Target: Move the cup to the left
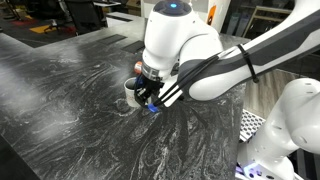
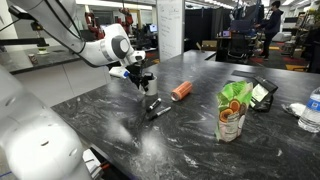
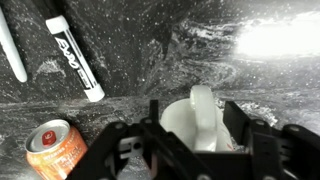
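In the wrist view the cup (image 3: pixel 176 124) shows whitish, its handle turned toward the camera. It sits between the two black fingers of my gripper (image 3: pixel 194 108), which are open and not gripping it. In an exterior view the cup (image 1: pixel 129 88) is small and white, low on the marbled table under the gripper (image 1: pixel 148 98). In an exterior view the gripper (image 2: pixel 146 88) hangs low over the table and hides part of the cup. The cup stands on the table.
An orange cylinder (image 3: pixel 55 150) lies close beside the gripper; it also shows in an exterior view (image 2: pixel 181 91). A black-and-white marker (image 3: pixel 75 55) and a white pen (image 3: pixel 12 48) lie nearby. A green snack bag (image 2: pixel 233 110) and a plastic bottle (image 2: pixel 311 110) stand farther off.
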